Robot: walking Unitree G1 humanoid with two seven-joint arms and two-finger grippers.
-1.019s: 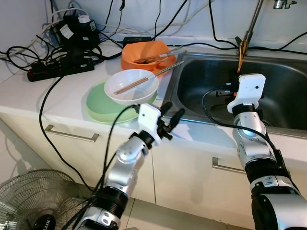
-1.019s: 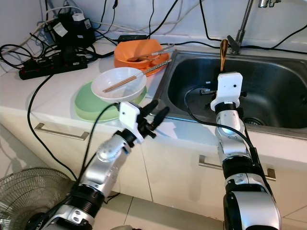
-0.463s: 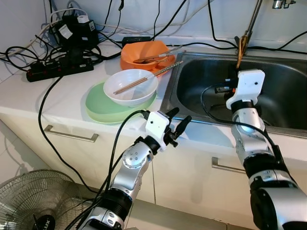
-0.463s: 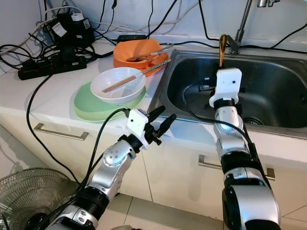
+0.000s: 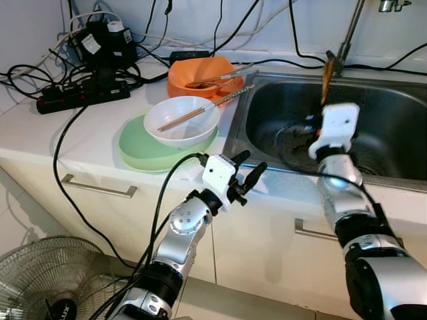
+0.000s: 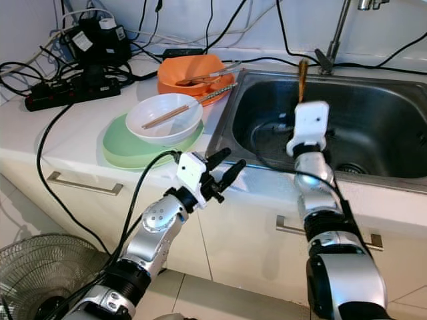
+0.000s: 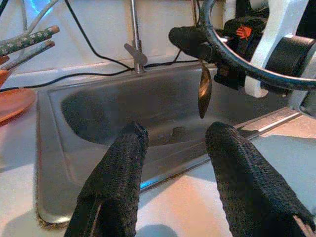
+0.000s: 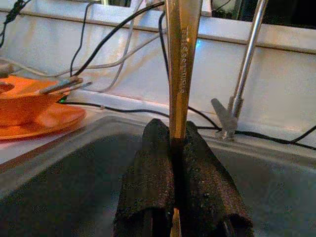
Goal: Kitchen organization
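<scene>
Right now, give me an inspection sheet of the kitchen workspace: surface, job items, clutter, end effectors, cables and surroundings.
Surface: white countertop beside a stainless steel sink.
Job's things: white round bowl holding wooden chopsticks, resting on a pale green plate; orange bowl with utensils across it.
Clutter: black power strip and black adapters on the counter's far left.
End effectors: left end effector open at the counter's front edge; right end effector shut on a brass-coloured spoon, upright over the sink.
Cables: black and white leads along the back wall.
Surroundings: chrome tap, cabinet handles, floor fan.
</scene>
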